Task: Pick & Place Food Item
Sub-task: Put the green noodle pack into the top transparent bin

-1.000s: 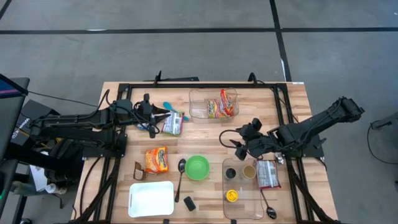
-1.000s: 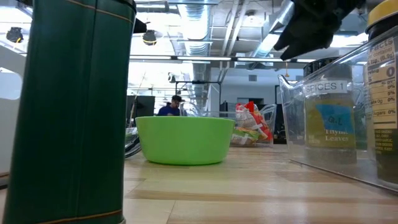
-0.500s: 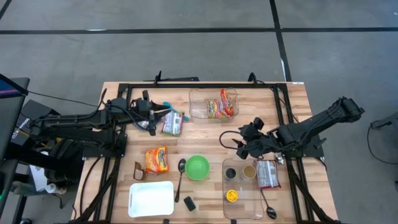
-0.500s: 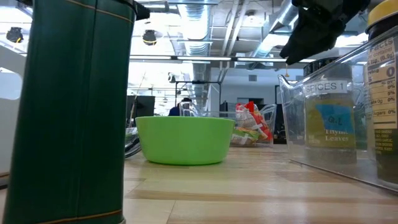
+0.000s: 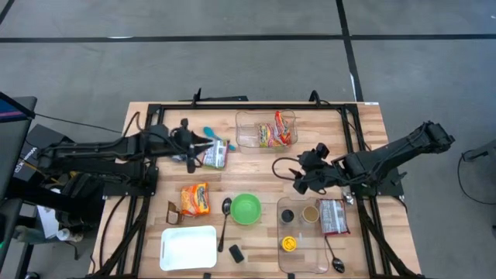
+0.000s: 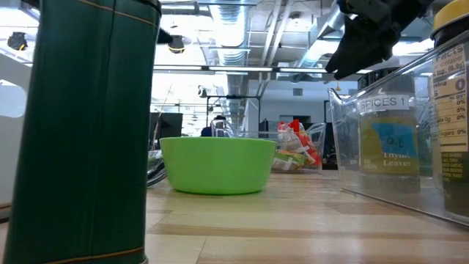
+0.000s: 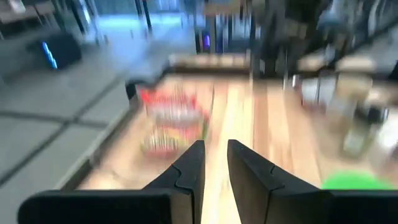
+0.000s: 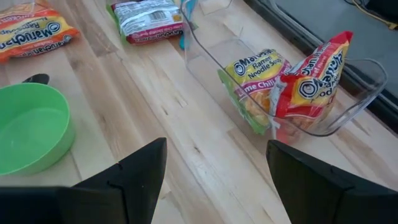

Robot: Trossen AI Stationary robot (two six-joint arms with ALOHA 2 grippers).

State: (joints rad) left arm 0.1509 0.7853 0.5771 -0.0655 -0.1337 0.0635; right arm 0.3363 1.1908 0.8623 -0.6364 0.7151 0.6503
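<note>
L gripper (image 5: 203,149), fingers near-together and empty, high above the table near green pack (image 5: 215,155) upper-centre; bin (image 5: 249,138) holding two packs; R gripper (image 5: 297,181) idling, fingers apart.

Pale wooden table (image 5: 256,178), clear glossy plastic bin (image 8: 348,109), crinkly shiny noodle packets (image 8: 308,78), smooth green plastic bowl (image 5: 246,208)

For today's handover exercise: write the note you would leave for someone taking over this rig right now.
Left gripper: fingers nearly shut, nothing between them, beside the green noodle packet lying on the table.
Right gripper: open, empty, hanging above the table between the clear bin and the green bowl.
Done: two noodle packets are in the clear bin.
Left: the green packet and the orange noodle packet lie on the table.
</note>
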